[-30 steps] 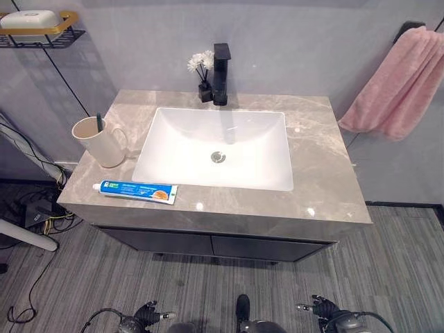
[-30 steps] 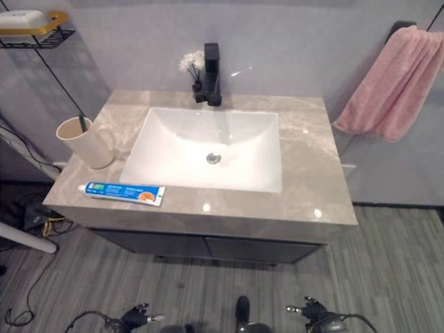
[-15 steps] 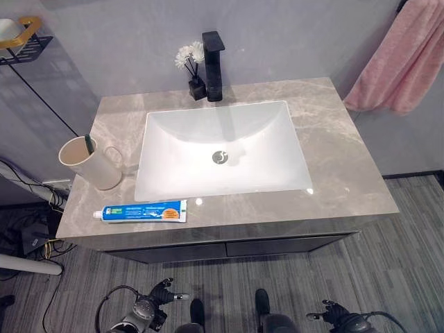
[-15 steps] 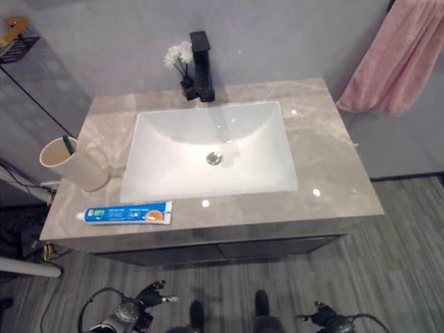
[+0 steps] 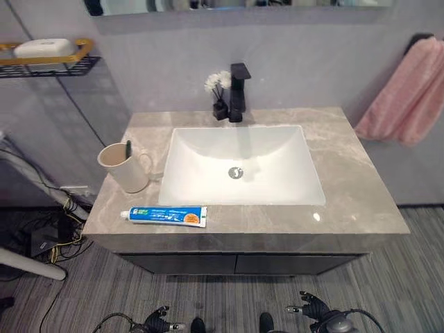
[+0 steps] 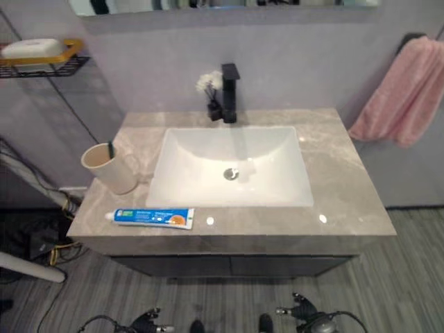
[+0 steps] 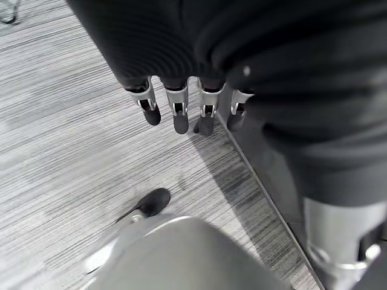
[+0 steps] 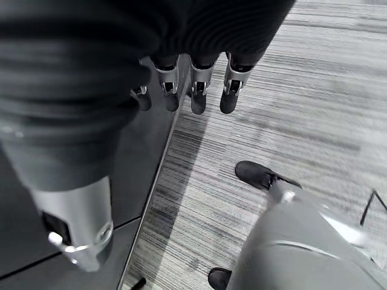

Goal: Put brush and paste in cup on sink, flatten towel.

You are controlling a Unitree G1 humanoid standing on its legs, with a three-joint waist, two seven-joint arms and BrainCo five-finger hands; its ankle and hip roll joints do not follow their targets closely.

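Left eye view: toothpaste (image 5: 165, 216) lies at the bench's (image 5: 361, 201) near-left edge, beside the cup (image 5: 127, 167). Both robot hands, left (image 7: 181, 103) and right (image 8: 193, 90), hang released and empty. A clumsy grab could push the tube off.

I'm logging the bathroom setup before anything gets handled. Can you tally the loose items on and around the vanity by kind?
Cups: 1, the cream cup
Toothbrushes: 1, the toothbrush standing in that cup
Toothpaste tubes: 1, the toothpaste tube lying on the counter's front edge
Towels: 1, the pink towel hanging on the wall
Flower vases: 1, the flower vase beside the tap
Soap boxes: 1, the white soap box on the wall shelf
Total: 6
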